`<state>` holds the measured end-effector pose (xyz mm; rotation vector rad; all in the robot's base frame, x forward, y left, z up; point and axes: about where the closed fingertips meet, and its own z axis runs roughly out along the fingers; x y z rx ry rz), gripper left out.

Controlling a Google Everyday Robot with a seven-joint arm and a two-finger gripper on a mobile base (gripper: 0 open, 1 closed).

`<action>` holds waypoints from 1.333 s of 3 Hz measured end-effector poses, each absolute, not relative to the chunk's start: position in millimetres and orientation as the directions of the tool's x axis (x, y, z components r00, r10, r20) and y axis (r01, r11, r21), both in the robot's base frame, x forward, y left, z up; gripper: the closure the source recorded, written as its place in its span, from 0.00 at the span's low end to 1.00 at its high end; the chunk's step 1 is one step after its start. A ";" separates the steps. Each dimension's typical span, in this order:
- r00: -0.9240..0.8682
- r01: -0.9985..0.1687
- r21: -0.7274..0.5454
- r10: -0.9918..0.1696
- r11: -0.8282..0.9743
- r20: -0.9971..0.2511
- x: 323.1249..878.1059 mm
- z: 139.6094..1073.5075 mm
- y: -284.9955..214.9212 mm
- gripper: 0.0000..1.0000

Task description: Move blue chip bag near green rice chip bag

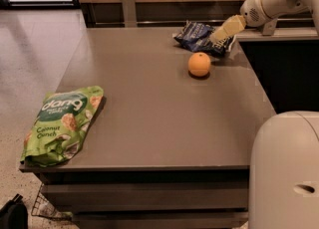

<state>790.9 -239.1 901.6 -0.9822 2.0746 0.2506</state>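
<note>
The blue chip bag [198, 36], dark navy and crinkled, lies at the far right of the grey table [149, 98]. The green rice chip bag [62, 122] with the white "dang" logo lies at the near left corner, partly over the table edge. My gripper [219, 35] with pale yellow fingers reaches in from the upper right and hangs over the right end of the blue bag, just above or touching it.
An orange [199, 64] sits on the table just in front of the blue bag. A white part of my body [284, 173] fills the lower right. A counter ledge [279, 34] runs along the right behind the table. Tiled floor lies to the left.
</note>
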 end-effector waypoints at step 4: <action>-0.362 -0.723 -0.182 -0.590 0.666 -0.722 828.5 829.8 -177.7 0.00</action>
